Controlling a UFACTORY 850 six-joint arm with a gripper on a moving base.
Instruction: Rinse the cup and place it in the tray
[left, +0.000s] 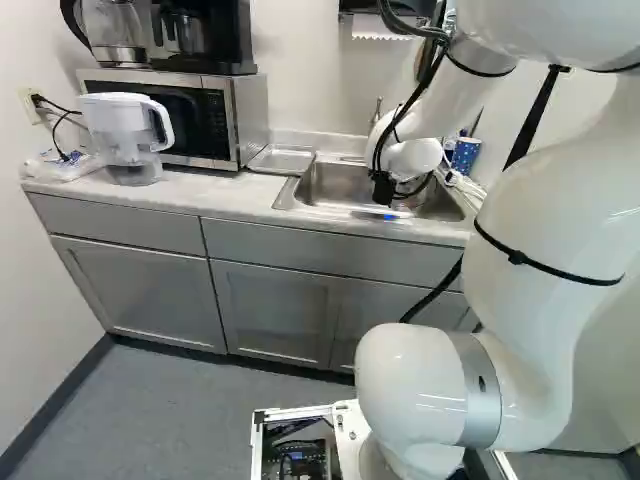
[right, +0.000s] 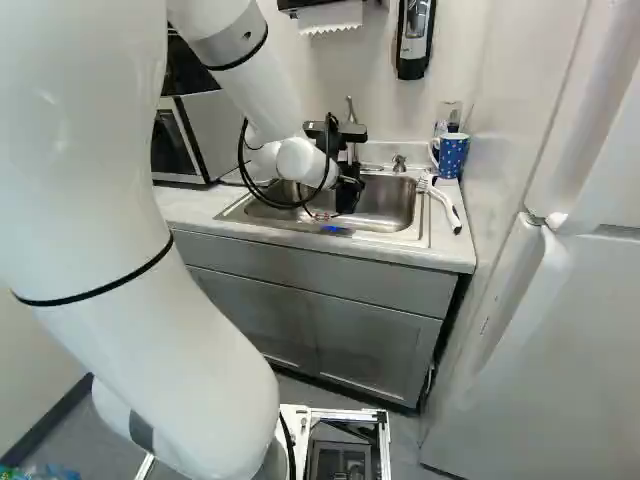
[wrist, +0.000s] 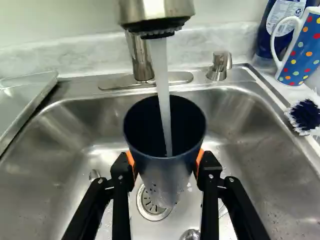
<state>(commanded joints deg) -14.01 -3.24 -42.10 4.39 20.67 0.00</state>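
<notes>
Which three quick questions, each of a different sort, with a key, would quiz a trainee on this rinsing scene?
1. True or false: the water stream from the faucet misses the cup.
2. What is the gripper shut on? A) the scrub brush; B) the cup; C) the dotted mug.
3. Fill in: the tray lies on the counter between the sink and the ____.

Key: 1 false; 2 B; 3 microwave.

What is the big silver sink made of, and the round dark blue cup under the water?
The sink looks like brushed stainless steel: grey, with a soft, streaky shine. The cup looks smooth and glossy, dark blue fading to pale grey lower down. That could be coated metal or hard plastic; I can't tell which.
</notes>
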